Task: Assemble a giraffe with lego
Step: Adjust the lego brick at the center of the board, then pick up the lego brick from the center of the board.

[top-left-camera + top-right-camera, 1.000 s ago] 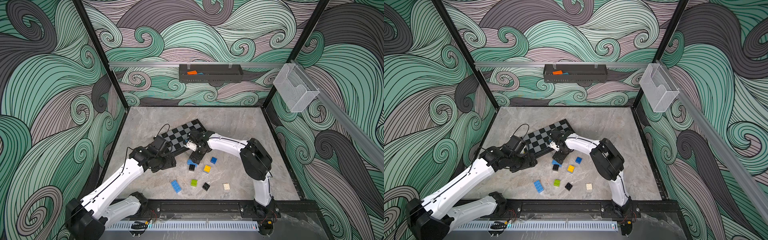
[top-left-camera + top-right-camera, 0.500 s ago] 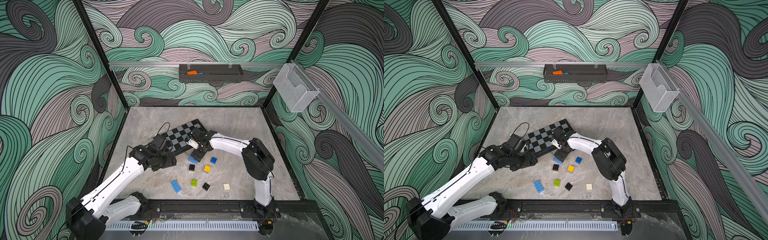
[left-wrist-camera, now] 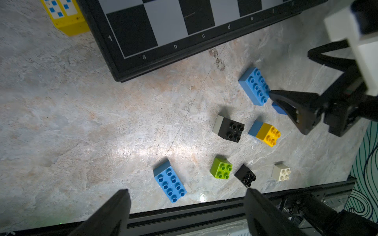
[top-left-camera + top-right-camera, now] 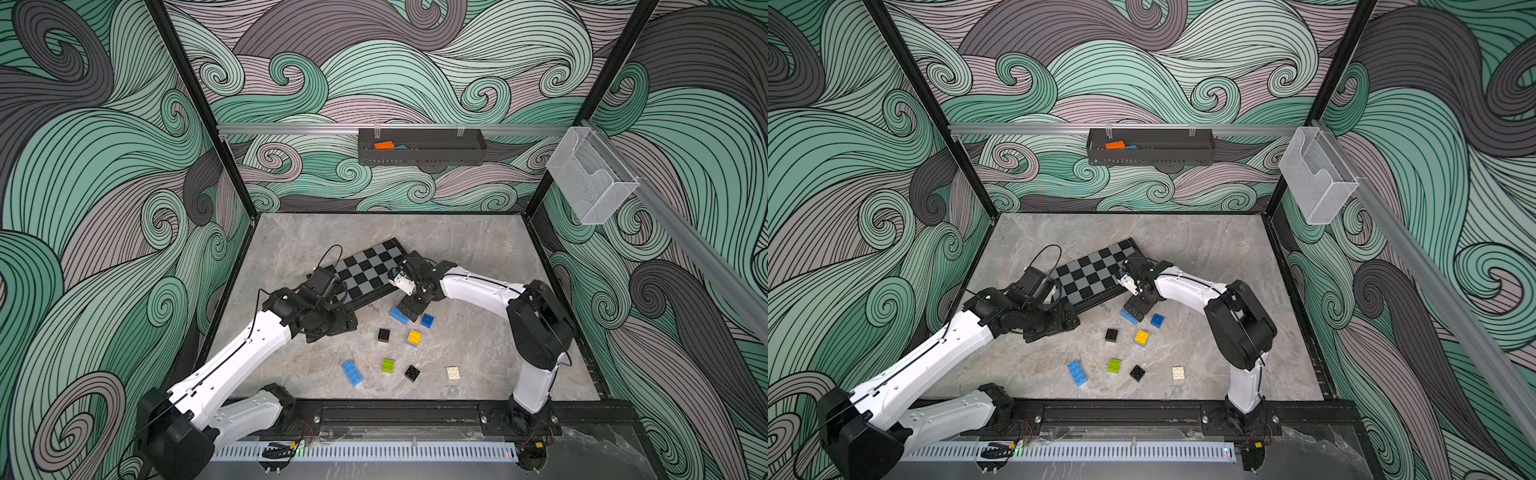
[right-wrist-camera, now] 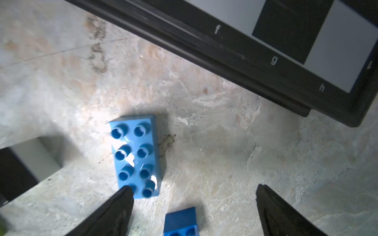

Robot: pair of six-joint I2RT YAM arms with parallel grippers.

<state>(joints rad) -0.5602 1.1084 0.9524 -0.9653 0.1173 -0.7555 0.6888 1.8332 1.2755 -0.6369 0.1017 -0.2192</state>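
Lego (image 3: 170,183): mostly loose singles — I count two small pairs that seem joined.
Giraffe: unbuilt; nearly all assembly left.
Left gripper (image 3: 185,191): wide, empty.
Right gripper (image 5: 193,187): wide, empty.

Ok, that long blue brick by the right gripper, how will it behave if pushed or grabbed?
The long blue brick looks like rigid plastic, so it probably won't flex. Lying flat, studs up, it should slide rather than tip or roll. Its glossy faces might slip in the right gripper.
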